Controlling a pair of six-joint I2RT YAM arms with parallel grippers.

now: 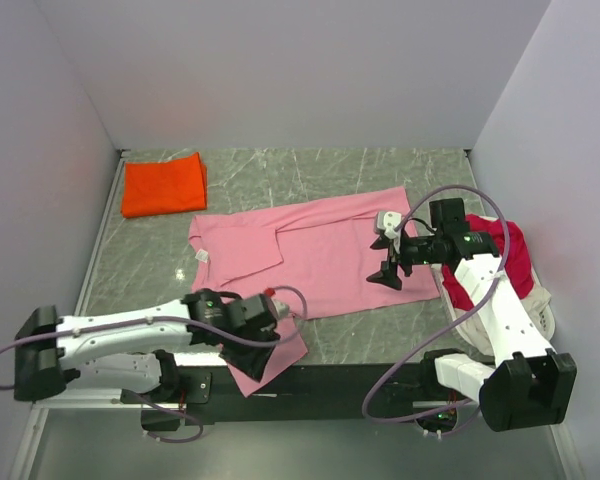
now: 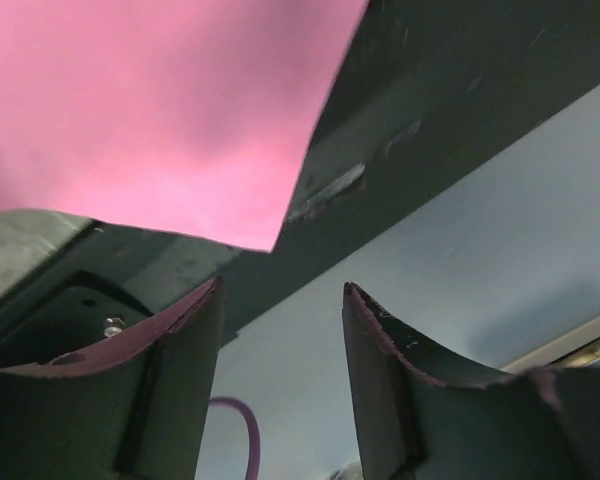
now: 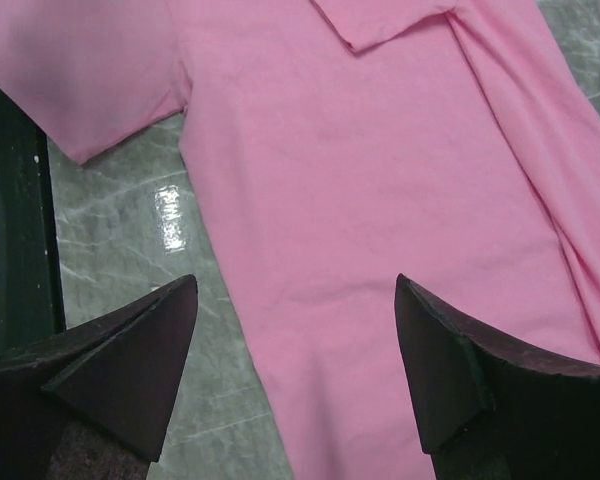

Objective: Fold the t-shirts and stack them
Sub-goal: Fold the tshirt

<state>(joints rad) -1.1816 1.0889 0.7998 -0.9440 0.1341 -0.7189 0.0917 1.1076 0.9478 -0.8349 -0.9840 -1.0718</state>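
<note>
A light pink t-shirt lies spread across the middle of the table, and one sleeve hangs over the near edge. My left gripper is open and empty at that sleeve. In the left wrist view pink cloth fills the top left above the fingers. My right gripper is open and empty, hovering over the shirt's right part. In the right wrist view the pink shirt lies below it. An orange-red folded shirt sits at the far left.
A crimson shirt and a cream one lie bunched at the table's right edge, under my right arm. The marbled grey table has walls at the back and both sides. Its dark front edge runs close to my left gripper.
</note>
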